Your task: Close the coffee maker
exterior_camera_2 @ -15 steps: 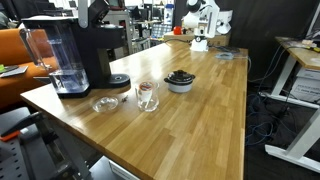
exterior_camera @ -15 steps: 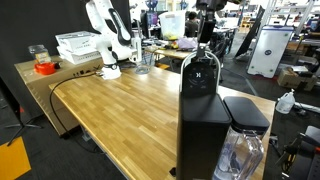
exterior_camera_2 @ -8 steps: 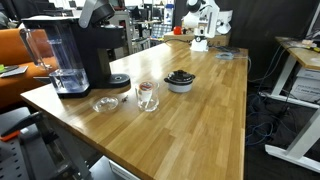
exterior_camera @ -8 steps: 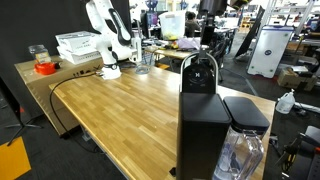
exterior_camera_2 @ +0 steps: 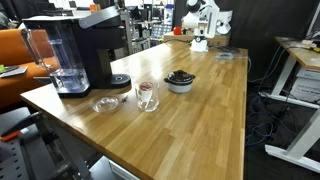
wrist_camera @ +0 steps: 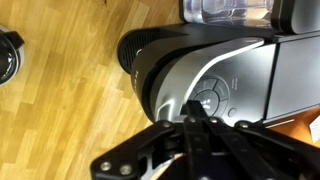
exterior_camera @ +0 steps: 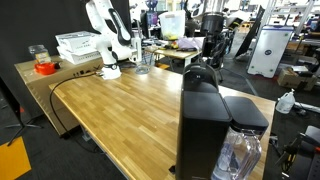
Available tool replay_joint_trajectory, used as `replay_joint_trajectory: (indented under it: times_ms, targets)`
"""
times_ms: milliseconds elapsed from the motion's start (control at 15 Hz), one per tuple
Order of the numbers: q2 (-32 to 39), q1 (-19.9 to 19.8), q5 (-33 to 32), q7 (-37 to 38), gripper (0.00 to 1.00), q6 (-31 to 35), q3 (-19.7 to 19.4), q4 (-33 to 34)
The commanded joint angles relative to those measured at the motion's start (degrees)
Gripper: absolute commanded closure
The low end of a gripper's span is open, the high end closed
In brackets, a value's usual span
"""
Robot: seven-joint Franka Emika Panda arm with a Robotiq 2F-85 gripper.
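Observation:
The coffee maker (exterior_camera: pixel 203 125) is a tall black boxy machine at the table's near end, with a clear water tank (exterior_camera: pixel 240 152) beside it. It also shows in an exterior view (exterior_camera_2: pixel 88 50). Its rounded hinged top (exterior_camera: pixel 200 78) is lowered, almost flat on the body (exterior_camera_2: pixel 102 16). In the wrist view the top with its round silver emblem (wrist_camera: pixel 211 92) lies right under my gripper (wrist_camera: pixel 195 128). The fingers are together and rest against the top. My gripper hangs just above the machine (exterior_camera: pixel 208 52).
A glass cup (exterior_camera_2: pixel 147 96), a small glass dish (exterior_camera_2: pixel 104 103) and a lidded grey pot (exterior_camera_2: pixel 180 80) stand on the wooden table (exterior_camera_2: pixel 200 120) near the machine. A white robot arm (exterior_camera: pixel 105 40), stacked white boxes (exterior_camera: pixel 78 45) and a red-lidded item (exterior_camera: pixel 44 67) are at the far end.
The hinged top has swung from upright down onto the machine. My gripper has moved down and forward with it.

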Motion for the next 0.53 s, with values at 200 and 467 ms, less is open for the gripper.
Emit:
replay_joint_trajectory:
  times_ms: [200,467]
  targets:
    - [2.81,-2.89,2.66,-3.68,1.00,0.07,0.07,1.23]
    - [3.32,-3.47,4.59,-4.61,1.00,-0.20,0.26,1.14]
